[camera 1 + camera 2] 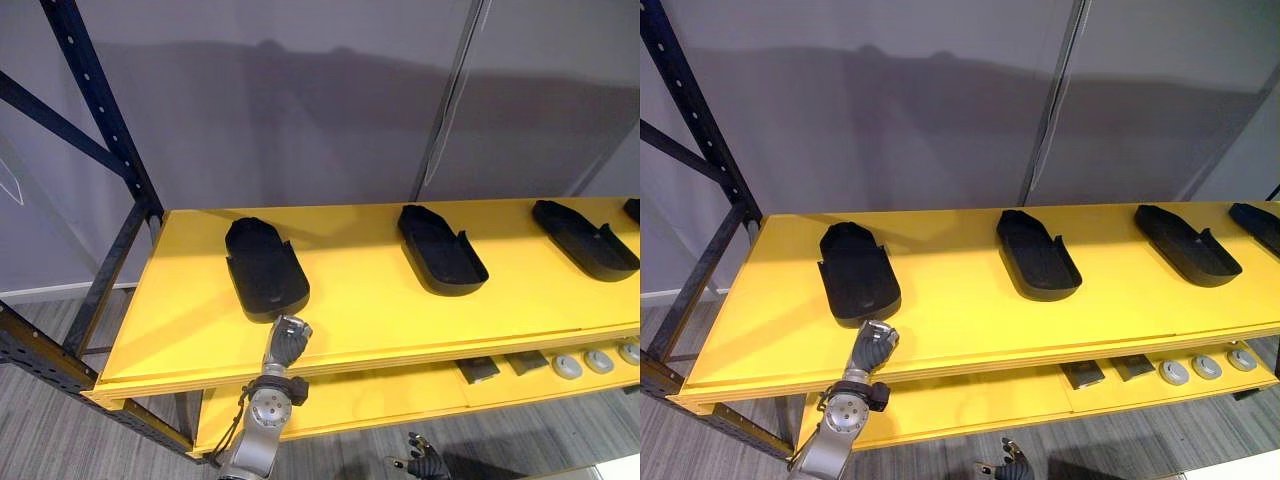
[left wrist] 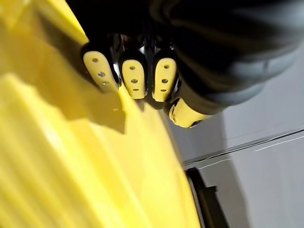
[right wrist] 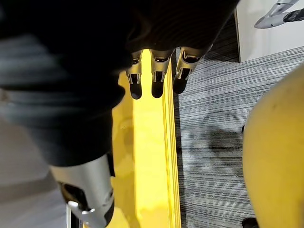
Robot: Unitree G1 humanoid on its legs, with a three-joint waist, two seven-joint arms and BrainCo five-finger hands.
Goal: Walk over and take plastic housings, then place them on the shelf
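Note:
Several black plastic housings lie in a row on the yellow top shelf [image 1: 400, 300]: the leftmost housing [image 1: 265, 265], a middle housing [image 1: 441, 248] and a right housing [image 1: 584, 237], with another at the right edge [image 1: 1258, 224]. My left hand [image 1: 289, 340] is raised at the shelf's front edge, just in front of the leftmost housing, with a small gap to it. Its fingers [image 2: 134, 78] are relaxed over the yellow board and hold nothing. My right hand [image 1: 428, 462] hangs low below the shelves, and its fingers [image 3: 156, 71] are straight and empty.
The lower yellow shelf [image 1: 380, 395] carries dark blocks [image 1: 480, 369] and grey round discs [image 1: 598, 361] at the right. A dark blue rack upright [image 1: 100, 110] with a diagonal brace stands at the left. Behind is a grey wall, below a grey carpet floor [image 3: 213, 142].

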